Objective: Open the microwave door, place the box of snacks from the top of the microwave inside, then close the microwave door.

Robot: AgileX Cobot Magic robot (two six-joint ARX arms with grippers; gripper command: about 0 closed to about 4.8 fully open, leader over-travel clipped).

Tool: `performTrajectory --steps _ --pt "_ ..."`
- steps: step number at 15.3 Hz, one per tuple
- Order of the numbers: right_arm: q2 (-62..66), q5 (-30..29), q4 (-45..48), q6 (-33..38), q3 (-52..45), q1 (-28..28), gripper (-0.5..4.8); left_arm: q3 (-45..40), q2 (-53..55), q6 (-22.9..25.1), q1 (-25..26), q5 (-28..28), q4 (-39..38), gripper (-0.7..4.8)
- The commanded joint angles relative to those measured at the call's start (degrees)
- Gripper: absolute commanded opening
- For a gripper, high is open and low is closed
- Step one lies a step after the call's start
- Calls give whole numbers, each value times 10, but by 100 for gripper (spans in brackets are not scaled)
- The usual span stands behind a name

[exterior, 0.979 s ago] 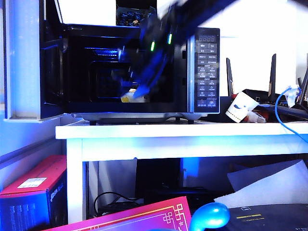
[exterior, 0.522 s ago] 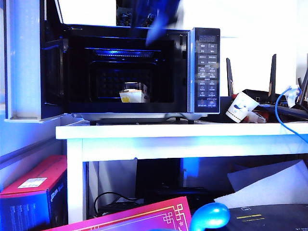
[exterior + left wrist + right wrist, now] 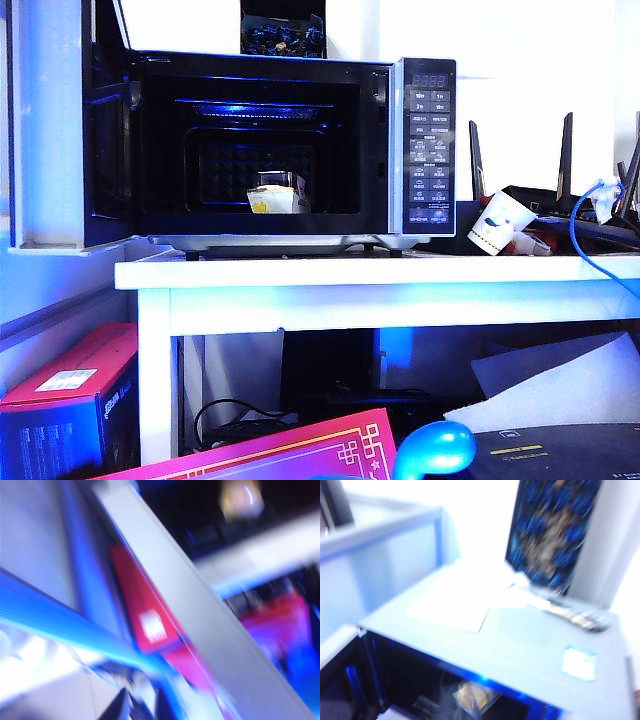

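With the box of snacks (image 3: pixel 277 198) resting inside the microwave (image 3: pixel 270 150), both my pincers are out of sight, their jaws unreadable; the microwave door (image 3: pixel 45 130), stiff and glossy, wants pushing at its outer edge.

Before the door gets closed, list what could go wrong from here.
1. The microwave door stands swung wide at the left; neither pincer shows in the exterior view, so one arm must travel back to reach it and could knock the door's edge.
2. The box of snacks sits toward the front of the cavity; if it protrudes, the closing door might push it.
3. Both wrist views are blurred, so aiming now is unreliable.
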Motion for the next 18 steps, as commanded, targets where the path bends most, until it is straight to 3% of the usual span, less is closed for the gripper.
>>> performTrajectory --steps 1,8,11,18 --pt "-30 2 10 0 1 0 -2 0 16 2 0 54 -37 50" --pt "-68 -2 44 1 1 0 -2 0 98 16 -1 167 -3 50" --pt "-72 -3 57 1 1 0 -2 0 117 31 -2 265 63 50" --pt "-71 -4 76 16 1 0 -2 0 184 37 -20 348 193 52"
